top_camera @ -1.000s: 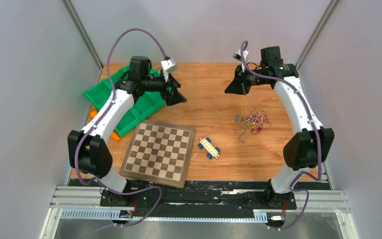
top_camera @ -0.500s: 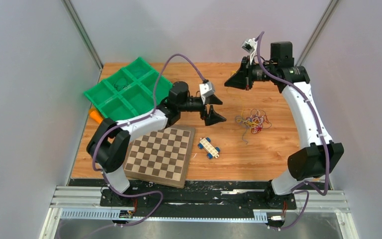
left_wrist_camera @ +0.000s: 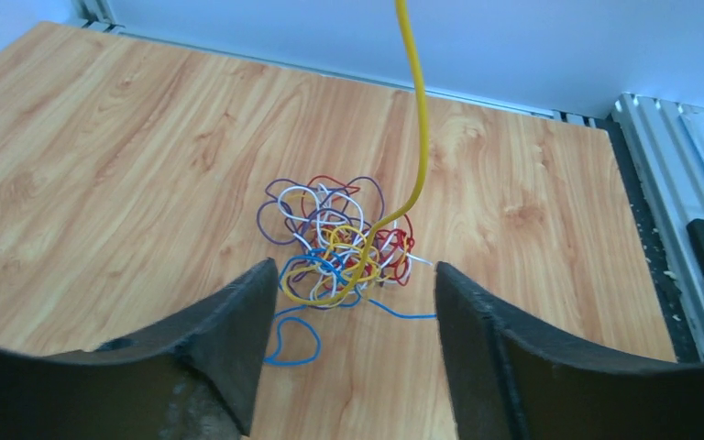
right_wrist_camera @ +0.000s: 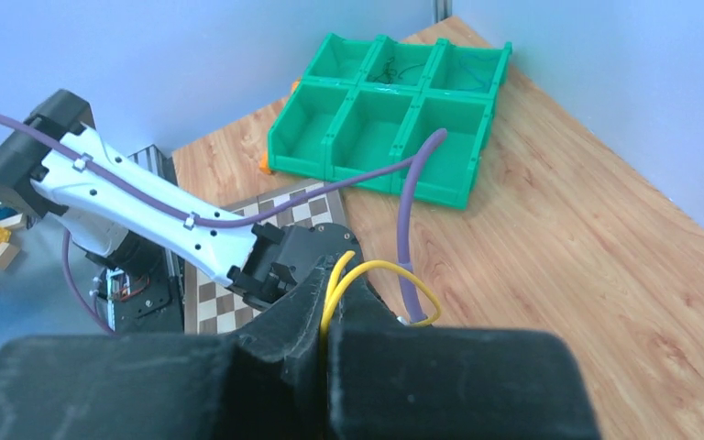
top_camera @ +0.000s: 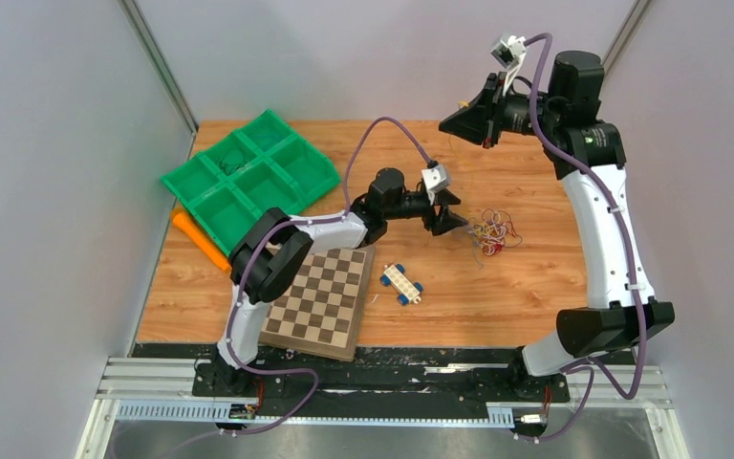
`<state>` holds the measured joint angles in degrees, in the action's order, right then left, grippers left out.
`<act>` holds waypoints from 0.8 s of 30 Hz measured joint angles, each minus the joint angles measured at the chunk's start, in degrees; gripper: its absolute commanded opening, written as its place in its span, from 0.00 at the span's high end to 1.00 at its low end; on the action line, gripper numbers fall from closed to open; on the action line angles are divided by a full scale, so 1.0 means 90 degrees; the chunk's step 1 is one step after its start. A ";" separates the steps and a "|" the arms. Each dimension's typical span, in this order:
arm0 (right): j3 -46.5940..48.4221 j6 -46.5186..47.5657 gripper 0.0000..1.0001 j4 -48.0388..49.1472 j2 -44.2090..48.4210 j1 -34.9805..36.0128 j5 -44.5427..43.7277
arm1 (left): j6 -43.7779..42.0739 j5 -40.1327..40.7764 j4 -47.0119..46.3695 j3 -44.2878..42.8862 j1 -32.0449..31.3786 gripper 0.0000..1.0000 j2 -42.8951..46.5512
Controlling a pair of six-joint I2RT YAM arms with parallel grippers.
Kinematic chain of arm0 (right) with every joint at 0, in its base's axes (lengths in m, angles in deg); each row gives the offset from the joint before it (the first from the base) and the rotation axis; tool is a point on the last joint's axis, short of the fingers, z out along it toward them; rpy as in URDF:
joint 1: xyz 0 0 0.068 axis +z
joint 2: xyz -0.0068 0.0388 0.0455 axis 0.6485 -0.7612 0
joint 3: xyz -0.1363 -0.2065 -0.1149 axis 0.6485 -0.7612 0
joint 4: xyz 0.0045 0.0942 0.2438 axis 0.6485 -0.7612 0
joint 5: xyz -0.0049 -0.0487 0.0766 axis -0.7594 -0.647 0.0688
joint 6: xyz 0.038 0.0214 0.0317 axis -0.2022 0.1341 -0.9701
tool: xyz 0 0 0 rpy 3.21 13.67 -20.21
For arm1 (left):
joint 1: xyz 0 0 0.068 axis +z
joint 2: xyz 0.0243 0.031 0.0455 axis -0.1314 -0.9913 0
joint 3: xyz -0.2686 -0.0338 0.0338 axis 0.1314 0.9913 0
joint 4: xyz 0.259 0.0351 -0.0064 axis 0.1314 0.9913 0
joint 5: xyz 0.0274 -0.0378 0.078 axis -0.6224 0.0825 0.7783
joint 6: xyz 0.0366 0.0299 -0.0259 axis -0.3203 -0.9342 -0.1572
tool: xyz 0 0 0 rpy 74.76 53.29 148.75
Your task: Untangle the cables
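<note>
The cables are a small knotted clump (top_camera: 494, 231) of thin yellow, red, purple, blue and white wires on the wooden table, right of centre. In the left wrist view the clump (left_wrist_camera: 339, 240) lies just beyond my open left gripper (left_wrist_camera: 353, 275), between the lines of its two fingers. One yellow cable (left_wrist_camera: 418, 137) rises steeply out of the clump. My left gripper (top_camera: 451, 221) sits low, just left of the clump. My right gripper (top_camera: 447, 122) is raised high behind the clump, shut on the yellow cable (right_wrist_camera: 371, 271), which loops out between its fingers (right_wrist_camera: 325, 316).
A green compartment tray (top_camera: 248, 177) stands at the back left, with an orange object (top_camera: 201, 239) beside it. A chessboard (top_camera: 320, 301) lies at front left, and a small toy car (top_camera: 401, 284) to its right. The table's right edge is near the clump.
My left arm has swung from the green tray across to the clump, its gripper open. My right gripper has risen up and back, still shut, drawing the yellow cable up.
</note>
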<state>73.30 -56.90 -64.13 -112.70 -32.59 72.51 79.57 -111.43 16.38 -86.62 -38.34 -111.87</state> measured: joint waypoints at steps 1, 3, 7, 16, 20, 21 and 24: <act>0.0024 -0.0041 1.00 0.0007 0.0000 -0.0022 0.0000 | 0.0002 0.0032 -0.0032 -0.0041 -0.0007 0.39 -0.0063; 0.0051 -0.0141 1.00 0.0049 0.0000 -0.0119 0.0007 | 0.0005 0.0097 -0.0097 -0.0119 -0.0036 0.49 -0.0165; 0.0049 -0.0376 1.00 0.0056 -0.0002 -0.0457 0.0078 | -0.0015 0.0299 -0.0143 -0.0277 -0.0097 0.78 -0.0321; -0.0588 -0.0121 0.94 -0.0192 0.0063 -0.1586 0.0087 | 0.0078 0.0374 -0.0219 -0.0631 -0.0100 1.00 -0.0340; -0.1333 0.0714 0.36 -0.0503 0.0189 -0.1741 -0.0447 | 0.0262 0.0325 0.0032 -0.0600 -0.0053 1.00 -0.0100; -0.1610 0.0899 0.28 -0.0573 0.0231 -0.1741 -0.0556 | 0.0328 0.0316 0.0155 -0.0595 -0.0027 1.00 0.0019; -0.2822 0.1785 0.22 -0.0712 0.0367 -0.1732 -0.0872 | 0.0585 0.0321 0.0770 -0.0646 0.0078 1.00 0.0464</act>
<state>47.90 -40.83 -70.53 -109.40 -48.18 64.66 84.84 -108.54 23.31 -92.43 -37.64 -107.70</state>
